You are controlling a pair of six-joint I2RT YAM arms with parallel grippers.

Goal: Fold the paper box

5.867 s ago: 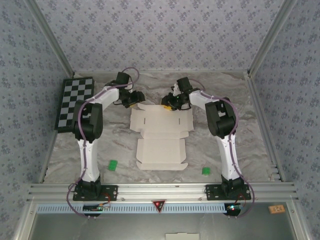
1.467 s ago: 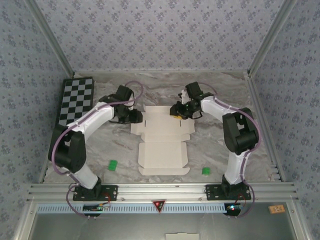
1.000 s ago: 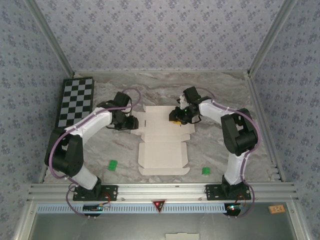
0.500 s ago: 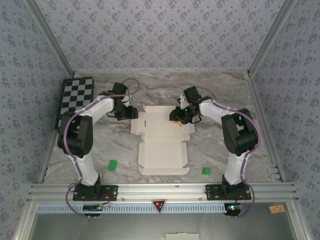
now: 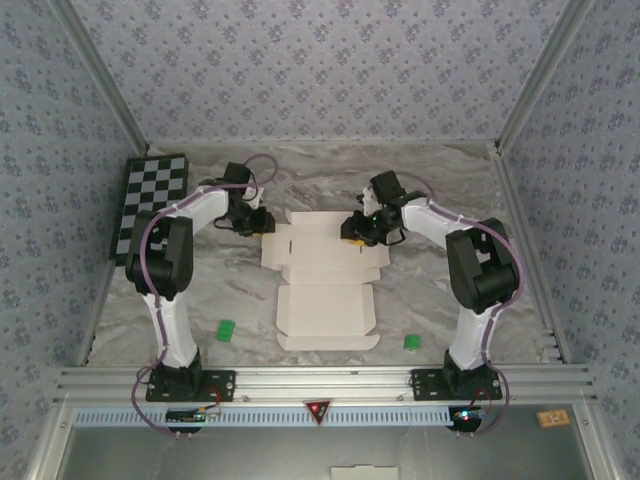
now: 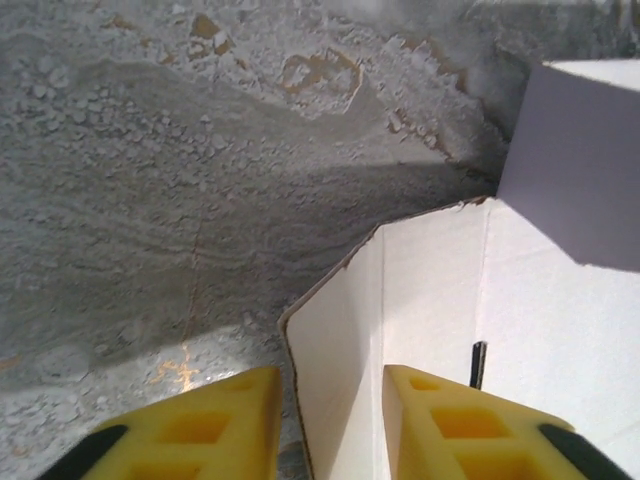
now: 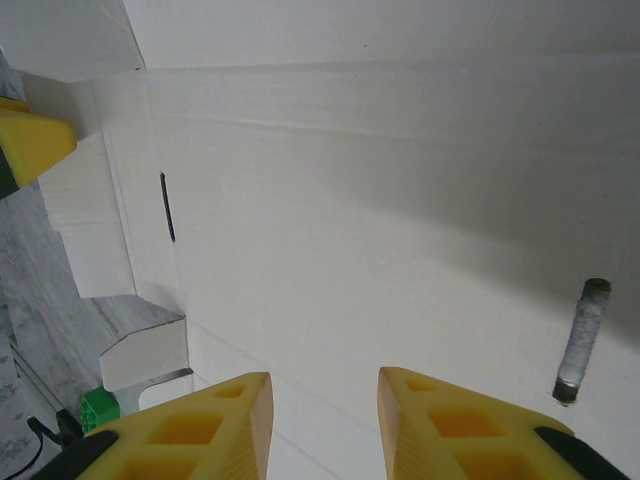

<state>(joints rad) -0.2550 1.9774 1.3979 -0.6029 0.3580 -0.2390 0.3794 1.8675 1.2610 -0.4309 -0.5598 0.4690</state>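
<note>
The paper box (image 5: 322, 280) lies unfolded and cream-white side up in the middle of the table. My left gripper (image 5: 262, 222) is at the far panel's left edge. In the left wrist view a raised side flap (image 6: 340, 340) stands between its yellow fingers (image 6: 200, 430), with a gap still showing on the right side. My right gripper (image 5: 352, 232) hovers low over the right part of the same far panel (image 7: 380, 200), open, with nothing between its fingertips (image 7: 325, 400). A thin dark slot (image 7: 166, 206) marks the panel near the left fold.
A black-and-white checkerboard (image 5: 150, 205) lies at the far left. Two small green blocks (image 5: 226, 329) (image 5: 411, 342) sit on the marble table either side of the near panel. Patterned walls close in the sides and back, and an aluminium rail (image 5: 320, 378) runs along the front.
My left gripper has slid toward me along the far panel's left edge, and its jaws have narrowed around the raised flap. The right gripper has moved to the right and risen a little.
</note>
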